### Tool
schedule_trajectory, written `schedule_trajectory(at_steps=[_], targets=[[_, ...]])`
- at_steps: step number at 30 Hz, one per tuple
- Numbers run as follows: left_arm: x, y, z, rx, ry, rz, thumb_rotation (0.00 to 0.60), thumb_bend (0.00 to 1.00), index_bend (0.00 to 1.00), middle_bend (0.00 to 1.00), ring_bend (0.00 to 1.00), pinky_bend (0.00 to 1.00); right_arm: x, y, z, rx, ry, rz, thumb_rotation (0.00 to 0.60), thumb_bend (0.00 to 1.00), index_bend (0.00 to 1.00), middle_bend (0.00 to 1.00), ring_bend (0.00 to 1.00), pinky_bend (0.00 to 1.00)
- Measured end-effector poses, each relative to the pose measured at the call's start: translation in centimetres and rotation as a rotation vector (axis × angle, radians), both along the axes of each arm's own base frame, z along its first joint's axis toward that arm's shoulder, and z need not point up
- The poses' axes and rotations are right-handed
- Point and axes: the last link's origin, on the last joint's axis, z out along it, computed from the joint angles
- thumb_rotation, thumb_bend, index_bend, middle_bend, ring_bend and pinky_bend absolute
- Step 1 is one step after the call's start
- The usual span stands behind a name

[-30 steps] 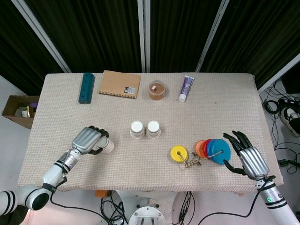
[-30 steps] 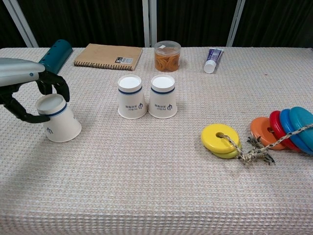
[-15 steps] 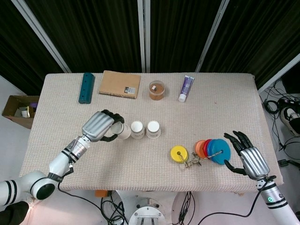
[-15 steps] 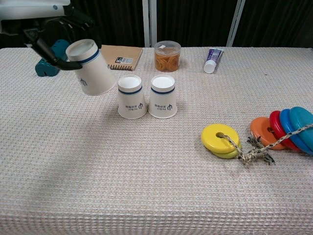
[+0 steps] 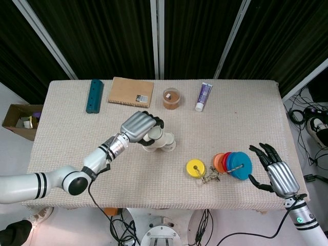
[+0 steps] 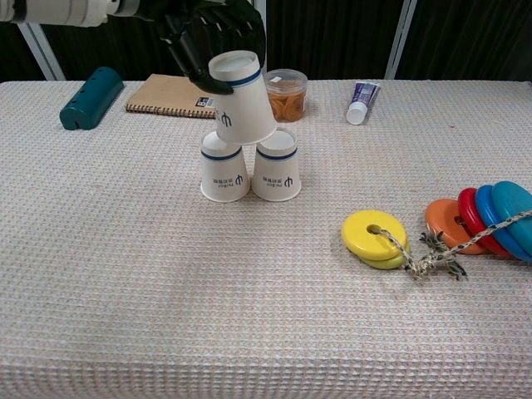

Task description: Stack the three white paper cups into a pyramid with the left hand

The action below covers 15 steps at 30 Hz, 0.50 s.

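Observation:
Two white paper cups stand upside down side by side mid-table, the left cup (image 6: pixel 224 171) and the right cup (image 6: pixel 277 167). My left hand (image 5: pixel 138 125) grips a third white cup (image 6: pixel 242 97), upside down and tilted, just above the pair; in the chest view its rim sits at the top of the two lower cups, and I cannot tell whether it touches them. In the head view the held cup (image 5: pixel 155 135) covers most of the left cup. My right hand (image 5: pixel 275 171) rests open near the table's front right edge, holding nothing.
A yellow disc (image 6: pixel 375 237) tied by string to orange, red and blue discs (image 6: pixel 486 215) lies right of the cups. Along the back are a teal block (image 6: pixel 90 97), a brown notebook (image 6: pixel 179 94), a jar (image 6: pixel 283 94) and a tube (image 6: pixel 362 100).
My left hand has carried the third cup rightward and higher, from left of the pair to directly above them. The right hand has barely shifted.

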Motion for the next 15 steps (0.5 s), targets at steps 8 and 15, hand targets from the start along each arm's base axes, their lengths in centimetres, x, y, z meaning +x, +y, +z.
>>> schedule_trajectory(at_steps=[8, 15], targets=[[1.1, 1.1, -1.4, -0.007, 0.043, 0.027, 0.6, 0.29, 0.41, 0.37, 0.36, 0.31, -0.2, 0.1, 0.1, -0.002, -0.007, -0.002, 0.6, 0.29, 0.06, 0.19, 0.0, 0.07], [0.7, 1.3, -1.8, 0.008, 0.09, 0.041, 0.6, 0.28, 0.41, 0.36, 0.35, 0.3, -0.3, 0.2, 0.1, -0.002, -0.009, -0.007, 0.6, 0.29, 0.06, 0.19, 0.0, 0.07]])
